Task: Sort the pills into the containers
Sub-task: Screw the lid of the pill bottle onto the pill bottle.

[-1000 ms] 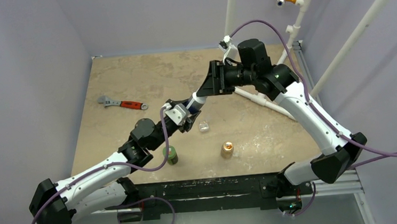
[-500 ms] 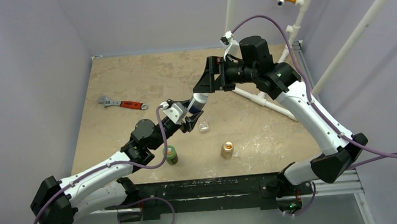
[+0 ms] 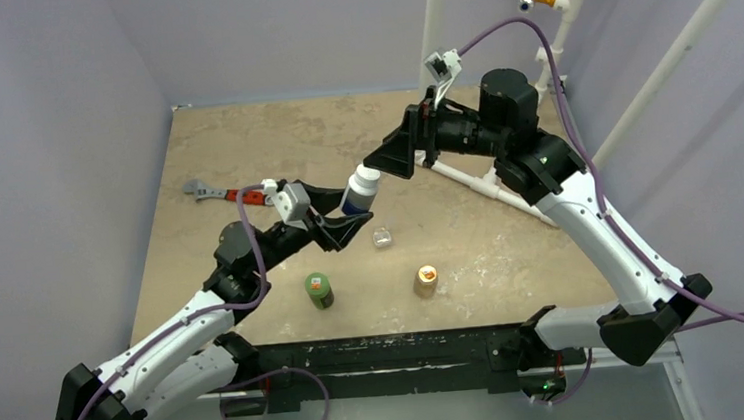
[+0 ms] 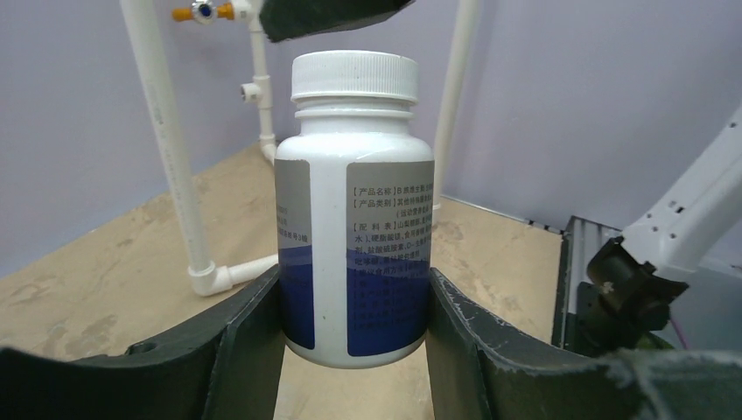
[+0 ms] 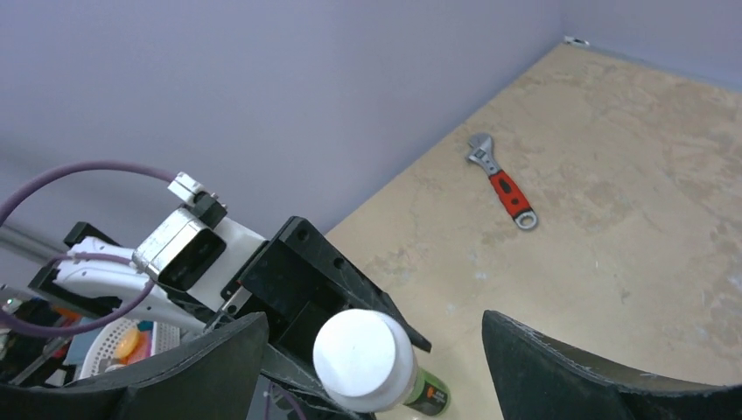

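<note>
My left gripper (image 3: 347, 224) (image 4: 354, 284) is shut on the lower body of a white pill bottle (image 3: 359, 193) (image 4: 354, 219) with a blue label and a white cap, held upright above the table. My right gripper (image 3: 391, 158) (image 5: 374, 322) is open, jaws wide, just above the bottle's cap (image 5: 363, 359) and apart from it. The small transparent case (image 3: 382, 237) sits on the table just right of the left gripper. No pills show in any view.
A green bottle (image 3: 319, 290) (image 5: 430, 395) and a tan-orange bottle (image 3: 425, 280) stand near the front edge. A red-handled wrench (image 3: 229, 193) (image 5: 504, 184) lies at the left. White pipes (image 3: 492, 187) (image 4: 166, 149) run along the back right.
The right gripper has drawn back up, off the bottle's cap. The left gripper has risen a little and turned, with the bottle still in it.
</note>
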Controlling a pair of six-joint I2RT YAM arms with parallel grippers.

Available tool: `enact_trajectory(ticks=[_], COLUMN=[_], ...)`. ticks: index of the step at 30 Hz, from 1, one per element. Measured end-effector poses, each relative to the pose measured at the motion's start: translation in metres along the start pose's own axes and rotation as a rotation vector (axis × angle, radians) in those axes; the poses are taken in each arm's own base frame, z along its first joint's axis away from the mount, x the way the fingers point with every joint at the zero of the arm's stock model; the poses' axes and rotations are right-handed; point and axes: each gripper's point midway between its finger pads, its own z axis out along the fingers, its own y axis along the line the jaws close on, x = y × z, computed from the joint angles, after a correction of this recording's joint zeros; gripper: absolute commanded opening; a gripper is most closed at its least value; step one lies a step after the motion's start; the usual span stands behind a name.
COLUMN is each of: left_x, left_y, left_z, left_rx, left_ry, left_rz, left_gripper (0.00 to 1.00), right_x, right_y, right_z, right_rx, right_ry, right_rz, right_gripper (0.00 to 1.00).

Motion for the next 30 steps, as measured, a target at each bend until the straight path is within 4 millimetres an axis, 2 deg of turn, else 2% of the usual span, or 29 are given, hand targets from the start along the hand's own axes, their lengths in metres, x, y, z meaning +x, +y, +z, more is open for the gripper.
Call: enact_trajectory(ticks=[7, 13, 21, 30], left_x=[-0.025, -0.046, -0.069, -0.068], left_y=[-0.024, -0.033, -0.036, -0.037], left_z=[-0.002, -0.003, 0.0, 0.004], left_rx=[0.114, 0.166, 0.202, 0.222], left_ry=[-0.046, -0.104, -0.164, -0.159], left_rz=[-0.064, -0.103, -0.135, -0.176], left_gripper=[0.0, 0.0, 0.0, 0.0], right_x=[-0.018, -0.013, -0.007, -0.009], right_y=[0.033, 0.05, 0.056, 0.06], right_z=[0.001, -0.001, 0.0, -0.001], right_rx=[-0.186, -0.315, -0.389, -0.406], right_ry=[-0.058, -0.049, -0.045, -0.067], right_rz=[-0.1, -0.134, -0.139, -0.141], right_gripper=[0.9, 0.89, 0.8, 0.79])
